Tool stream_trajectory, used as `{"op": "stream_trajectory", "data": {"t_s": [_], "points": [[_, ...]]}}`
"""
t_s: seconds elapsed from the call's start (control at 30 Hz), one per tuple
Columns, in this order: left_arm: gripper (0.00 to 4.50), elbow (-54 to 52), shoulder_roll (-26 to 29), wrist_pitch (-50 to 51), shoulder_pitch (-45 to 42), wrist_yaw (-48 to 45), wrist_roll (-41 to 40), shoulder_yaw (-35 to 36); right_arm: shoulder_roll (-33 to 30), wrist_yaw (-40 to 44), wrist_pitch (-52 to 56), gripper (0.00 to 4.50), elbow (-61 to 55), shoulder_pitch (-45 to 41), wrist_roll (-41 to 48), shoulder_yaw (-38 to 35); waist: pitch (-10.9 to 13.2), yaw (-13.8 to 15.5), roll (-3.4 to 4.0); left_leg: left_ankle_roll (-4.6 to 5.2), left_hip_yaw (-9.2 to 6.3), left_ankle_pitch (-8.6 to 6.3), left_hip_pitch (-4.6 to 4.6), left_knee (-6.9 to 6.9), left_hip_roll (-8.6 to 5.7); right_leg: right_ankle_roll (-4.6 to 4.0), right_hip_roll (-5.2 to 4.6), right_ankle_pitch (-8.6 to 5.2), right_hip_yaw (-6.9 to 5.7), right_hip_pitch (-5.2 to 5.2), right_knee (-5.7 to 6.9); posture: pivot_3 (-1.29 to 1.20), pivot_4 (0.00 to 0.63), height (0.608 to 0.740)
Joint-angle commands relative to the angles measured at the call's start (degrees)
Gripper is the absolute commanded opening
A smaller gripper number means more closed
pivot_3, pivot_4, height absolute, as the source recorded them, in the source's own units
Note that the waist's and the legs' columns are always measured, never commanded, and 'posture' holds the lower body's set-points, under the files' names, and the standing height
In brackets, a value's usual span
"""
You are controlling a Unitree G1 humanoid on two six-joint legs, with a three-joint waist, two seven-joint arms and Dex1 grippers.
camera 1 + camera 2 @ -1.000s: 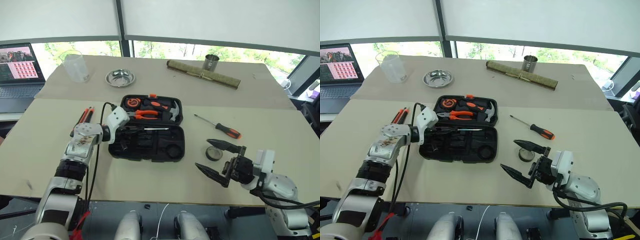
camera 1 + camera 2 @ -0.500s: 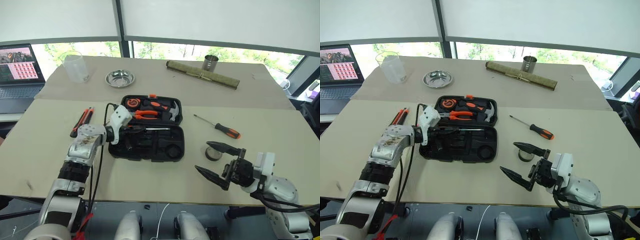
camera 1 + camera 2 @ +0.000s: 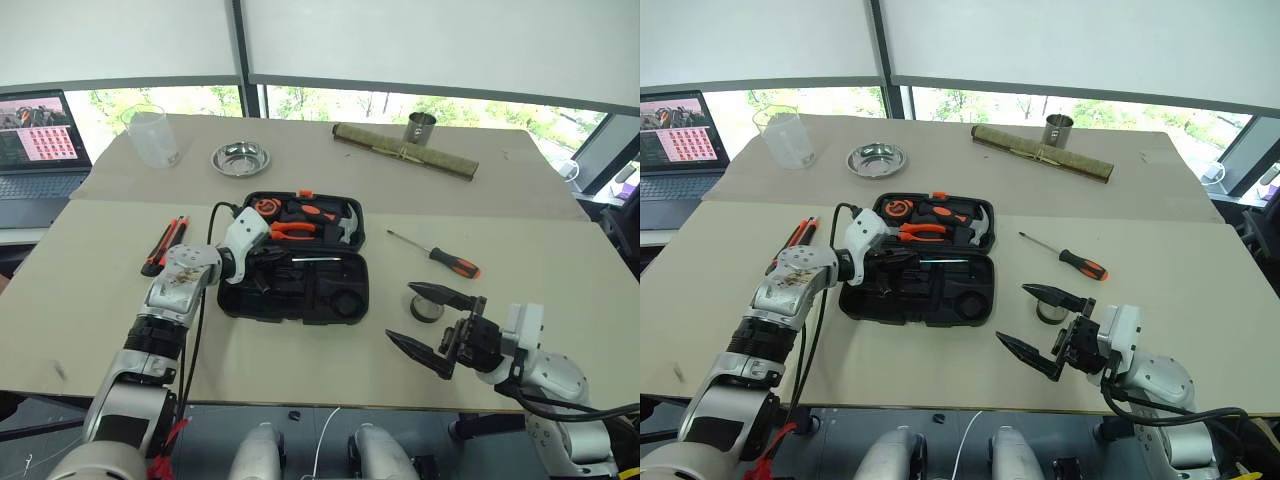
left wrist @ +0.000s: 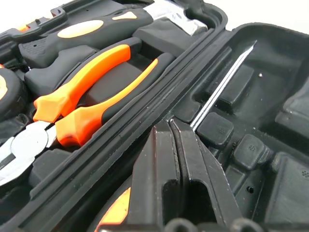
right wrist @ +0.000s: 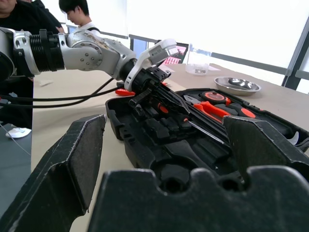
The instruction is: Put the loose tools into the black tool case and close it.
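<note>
Placing: screwdriver into case
left gripper: jaws shut empty above screwdriver
right gripper: jaws apart
next: seat

Bright daylight from the windows behind, soft shadows — near fingers blurred in wrist views

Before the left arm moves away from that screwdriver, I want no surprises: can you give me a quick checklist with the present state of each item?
1. Tool case lid open, recesses reachable: ok.
2. Left claw shut empty above the screwdriver, shaft over the case's near half: ok.
3. Screwdriver fully seated in its recess: cannot tell.
4. Right claw open, apart from the case: ok.
5. All loose tools packed: not ok; second screwdriver, tape roll and the orange tools left of the case lie on the table.
</note>
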Motion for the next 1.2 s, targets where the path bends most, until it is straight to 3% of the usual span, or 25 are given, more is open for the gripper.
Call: {"op": "stream_trajectory", "data": {"t_s": [0.03, 0.2, 0.3, 0.37, 0.4, 0.53, 0.7, 0.77, 0.87, 0.97, 1.07, 1.2], "points": [[0.09, -1.6, -0.5, 2.6, 2.4, -1.3, 1.3, -3.6, 0.3, -1.2, -0.3, 4.5, -0.7, -1.3, -0.5, -0.4, 0.0, 0.0, 0.0, 0.0, 0.0, 0.0, 0.0, 0.0, 0.0, 0.0, -0.01, 0.0, 0.0, 0.0, 0.0, 0.0, 0.15, 0.74], [0.09, 1.2, -1.2, -2.4, 3.1, 1.2, 1.9, -1.8, 1.5, -4.9, 1.7, 4.5, -0.7, -2.8, 0.7, -1.6, -0.1, 0.1, 0.05, 0.01, -0.01, -0.01, 0.02, 0.0, -0.01, 0.0, -0.02, 0.0, -0.01, 0.06, -0.05, 0.0, 0.15, 0.74], [0.09, -1.6, -3.3, -10.3, 4.5, -0.8, -6.7, 7.0, 1.5, -7.8, 3.0, 4.5, -0.6, -2.3, 2.1, -4.8, -0.1, 0.2, 0.1, 0.02, 0.0, -0.01, 0.02, 0.0, -0.02, 0.0, -0.07, 0.0, -0.01, 0.05, -0.05, 0.0, 0.15, 0.74], [0.09, -7.4, -1.0, -8.8, 7.0, -6.6, -12.4, 10.2, 0.9, -9.1, 3.0, 4.5, 0.0, -1.2, 2.5, -7.7, -0.1, 0.1, 0.07, 0.02, 0.0, -0.01, -0.07, 0.01, -0.02, 0.0, -0.08, 0.0, -0.01, -0.02, -0.06, 0.0, 0.15, 0.74], [0.59, -10.9, 0.5, -7.1, 8.1, -8.9, -15.2, 11.4, 0.5, -9.4, 2.5, 4.5, 0.5, -0.4, 2.1, -9.4, 0.0, 0.1, 0.06, 0.02, -0.01, -0.01, -0.15, 0.01, 0.0, 0.0, -0.08, 0.0, -0.03, -0.08, -0.05, 0.0, 0.15, 0.74], [1.84, -20.6, 5.8, -8.0, 12.6, -12.7, -20.2, 15.7, -1.4, -9.7, 0.2, 4.5, 3.9, 3.6, -0.4, -15.9, 0.0, -0.2, 0.07, 0.02, -0.03, -0.02, -0.14, -0.07, 0.04, -0.01, -0.07, 0.01, -0.06, -0.1, -0.1, 0.0, 0.15, 0.74], [3.8, -29.9, 12.4, -9.7, 25.5, -21.5, -28.2, 23.7, -4.5, -10.0, -3.4, 4.5, 13.0, 8.4, -5.2, -22.7, -0.1, -0.6, 0.29, 0.05, 0.07, -0.04, 0.05, -0.18, 0.01, 0.01, -0.17, -0.01, 0.02, 0.08, -0.24, 0.0, 0.15, 0.74], [4.45, -33.2, 13.9, -7.8, 30.1, -21.0, -31.2, 27.5, -5.8, -11.2, -4.3, 4.5, 16.7, 9.2, -7.6, -24.5, -0.1, -0.9, 0.28, 0.06, 0.13, -0.05, 0.04, -0.21, 0.09, -0.02, -0.13, -0.02, 0.03, 0.04, -0.28, 0.0, 0.15, 0.74], [4.45, -33.4, 13.4, -7.9, 34.2, -18.3, -32.9, 31.1, -9.2, -13.9, -0.7, 4.5, 19.3, 6.2, -10.0, -24.7, -0.1, -0.8, 0.36, 0.06, 0.12, -0.04, 0.08, -0.19, 0.17, -0.04, -0.13, -0.05, 0.03, 0.04, -0.27, 0.0, 0.15, 0.74], [4.45, -32.5, 13.3, -8.4, 36.4, -17.1, -30.8, 30.5, -14.1, -14.5, 6.0, 4.5, 22.0, 0.2, -12.1, -21.3, 0.0, -1.0, 0.53, 0.14, 0.14, 0.01, 0.25, -0.16, 0.11, -0.01, -0.17, -0.04, 0.21, 0.11, -0.27, 0.0, 0.15, 0.74], [4.45, -32.0, 12.7, -7.3, 36.2, -15.6, -31.8, 29.9, -21.2, -7.5, 14.2, 4.5, 26.3, -9.6, -14.2, -12.9, 0.0, -1.4, 0.52, 0.16, 0.24, 0.02, 0.35, -0.15, 0.11, -0.04, -0.14, -0.02, 0.28, 0.14, -0.27, 0.0, 0.15, 0.74], [4.45, -32.7, 13.3, -7.1, 36.8, -18.3, -32.6, 27.5, -23.6, 0.1, 15.2, 4.5, 41.1, -27.8, -19.1, -2.9, 0.0, -1.8, 0.44, 0.18, 0.32, 0.03, 0.27, -0.16, 0.14, -0.06, -0.03, 0.01, 0.25, 0.07, -0.26, 0.0, 0.15, 0.74]]}}
